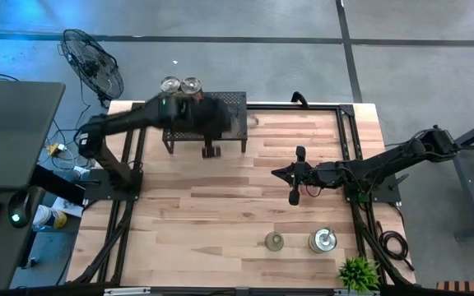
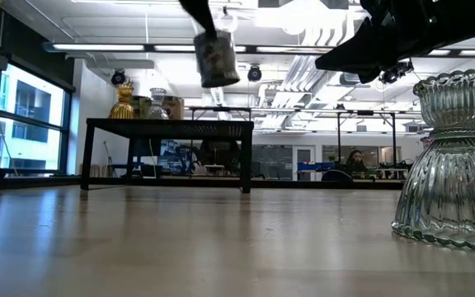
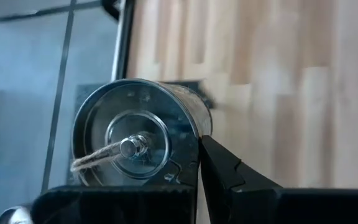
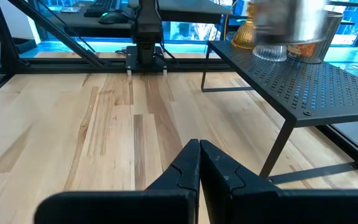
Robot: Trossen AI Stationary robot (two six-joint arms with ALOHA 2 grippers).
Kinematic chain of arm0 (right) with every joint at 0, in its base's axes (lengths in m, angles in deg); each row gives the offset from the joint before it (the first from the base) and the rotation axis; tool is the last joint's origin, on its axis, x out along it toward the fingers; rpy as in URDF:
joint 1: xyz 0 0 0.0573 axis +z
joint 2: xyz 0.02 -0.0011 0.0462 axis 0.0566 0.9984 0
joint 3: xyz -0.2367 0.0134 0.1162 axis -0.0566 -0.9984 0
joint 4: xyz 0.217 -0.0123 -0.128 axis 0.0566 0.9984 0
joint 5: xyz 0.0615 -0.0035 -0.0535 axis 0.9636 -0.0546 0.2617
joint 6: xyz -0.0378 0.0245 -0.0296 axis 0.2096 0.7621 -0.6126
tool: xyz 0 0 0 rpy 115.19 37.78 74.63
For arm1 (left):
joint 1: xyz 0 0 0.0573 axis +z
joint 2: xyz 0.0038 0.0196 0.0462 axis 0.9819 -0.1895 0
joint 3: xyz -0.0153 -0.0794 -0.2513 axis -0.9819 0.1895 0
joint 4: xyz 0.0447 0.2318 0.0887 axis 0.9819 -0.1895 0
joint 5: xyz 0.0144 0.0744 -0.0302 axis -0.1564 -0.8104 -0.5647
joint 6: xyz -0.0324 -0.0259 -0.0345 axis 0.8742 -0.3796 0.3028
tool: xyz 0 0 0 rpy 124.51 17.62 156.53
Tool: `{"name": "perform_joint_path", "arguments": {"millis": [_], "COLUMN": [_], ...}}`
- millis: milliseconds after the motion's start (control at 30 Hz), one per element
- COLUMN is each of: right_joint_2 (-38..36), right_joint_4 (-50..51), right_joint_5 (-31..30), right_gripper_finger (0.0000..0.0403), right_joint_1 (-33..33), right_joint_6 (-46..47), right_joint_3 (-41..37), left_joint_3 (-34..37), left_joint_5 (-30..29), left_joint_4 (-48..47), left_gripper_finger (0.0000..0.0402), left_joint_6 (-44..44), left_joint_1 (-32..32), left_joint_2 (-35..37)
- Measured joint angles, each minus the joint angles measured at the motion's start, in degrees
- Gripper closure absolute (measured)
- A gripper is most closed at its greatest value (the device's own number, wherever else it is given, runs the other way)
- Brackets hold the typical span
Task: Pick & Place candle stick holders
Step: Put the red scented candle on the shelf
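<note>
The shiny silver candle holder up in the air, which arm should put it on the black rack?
Probably the left. Its tool already grips the silver holder above the rack. The right tool is shut, empty and farther off.

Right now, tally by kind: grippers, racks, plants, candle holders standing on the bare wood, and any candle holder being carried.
Grippers: 2, left gripper and right gripper
Racks: 1, black rack
Plants: 1, green plant
Candle holders on bare wood: 2, smaller candle holder and larger candle holder
Candle holders carried: 1, silver candle holder in the left gripper
Total: 7
</note>
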Motion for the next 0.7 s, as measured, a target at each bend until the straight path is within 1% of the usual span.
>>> {"name": "perform_joint_path", "arguments": {"millis": [67,167,267,367,500,600,700], "right_joint_2": [0.00,0.00,0.00,0.00,0.00,0.00,0.00], "right_joint_4": [-0.01,-0.01,0.01,0.02,0.07,0.08,0.09], "right_joint_5": [0.00,0.00,0.00,0.00,-0.02,-0.01,0.00], "right_gripper_finger": [0.0402,0.0402,0.0402,0.0402,0.0402,0.0402,0.0402], "right_joint_1": [0.01,0.01,0.00,0.00,-0.02,-0.02,-0.02], "right_joint_6": [-0.01,-0.02,-0.02,-0.02,-0.02,-0.19,-0.24], "right_joint_3": [0.00,0.00,0.00,0.00,0.00,0.00,0.00], "left_joint_3": [0.00,-0.09,-0.09,-0.09,-0.04,-0.04,-0.04], "left_joint_5": [2.29,3.88,4.69,6.75,7.69,9.45,9.78], "left_joint_4": [-0.27,-0.12,0.30,1.30,1.79,3.18,3.96], "left_gripper_finger": [0.0401,0.0401,0.0401,0.0401,0.0401,0.0401,0.0401], "left_joint_6": [-2.59,-7.18,-10.59,-12.92,-15.51,-16.93,-17.71], "left_joint_1": [4.34,9.87,14.60,18.85,22.57,24.16,24.86], "left_joint_2": [-0.38,-2.11,-3.76,-5.62,-7.41,-8.66,-9.50]}}
